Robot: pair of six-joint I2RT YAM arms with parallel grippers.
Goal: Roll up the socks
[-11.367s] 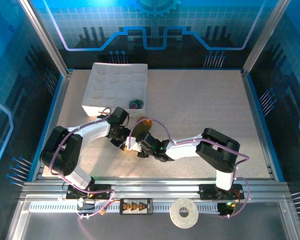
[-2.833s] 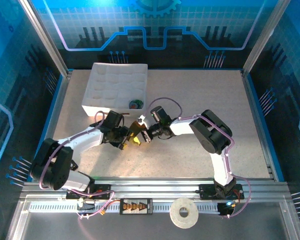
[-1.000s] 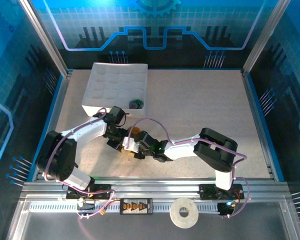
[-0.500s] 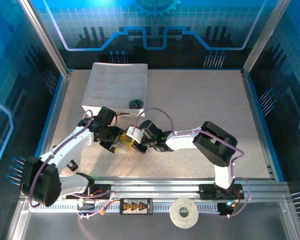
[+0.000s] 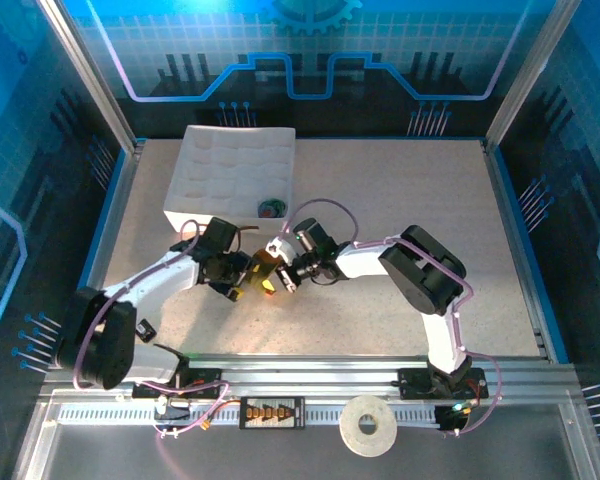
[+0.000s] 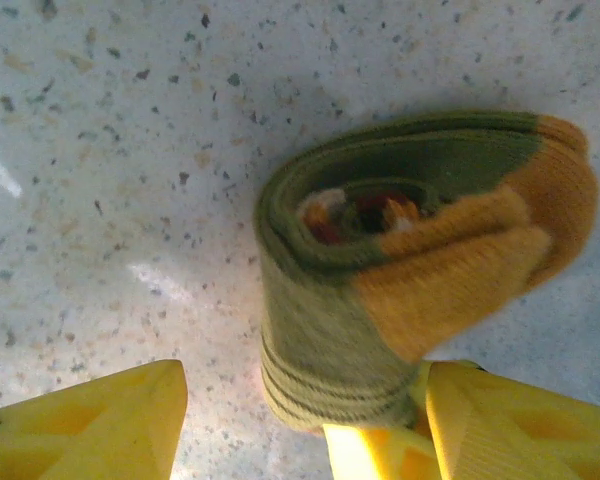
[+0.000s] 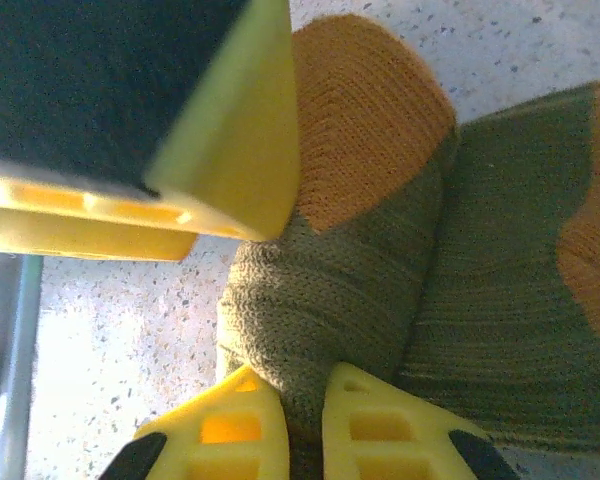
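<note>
1. The olive-green sock (image 6: 380,260) lies on the speckled tabletop (image 5: 410,200), near the middle and between the two grippers.
2. In the left wrist view it is wound into a short roll. The orange toe is folded over the right end, and thin darker stripes band the lower end.
3. The open end of the roll shows a spiral core with bits of red and white. I cannot tell from it which other fabric is wound inside.
4. The left gripper (image 6: 300,425) stands spread wide, grasping nothing. One yellow finger (image 6: 90,420) is clear of the roll, with bare table between them. The other sits just beside the orange part.
5. The right gripper (image 7: 298,400) is clenched on the olive-green sock. Its two yellow fingers (image 7: 220,430) stand close together with a fold of olive knit pinched between them.
6. In the right wrist view, one yellow, black-padded finger of the left gripper hangs over the orange toe at the top left.
7. From above, the left gripper (image 5: 242,277) reaches in from the left and the right gripper (image 5: 278,272) from the right. The sock (image 5: 262,265) is between them, and the two wrists are nearly touching.
8. The white gridded tray (image 5: 220,170) sits at the far left of the table, apart from the sock. A small dark round bundle (image 5: 271,208) rests in its near right compartment.
</note>
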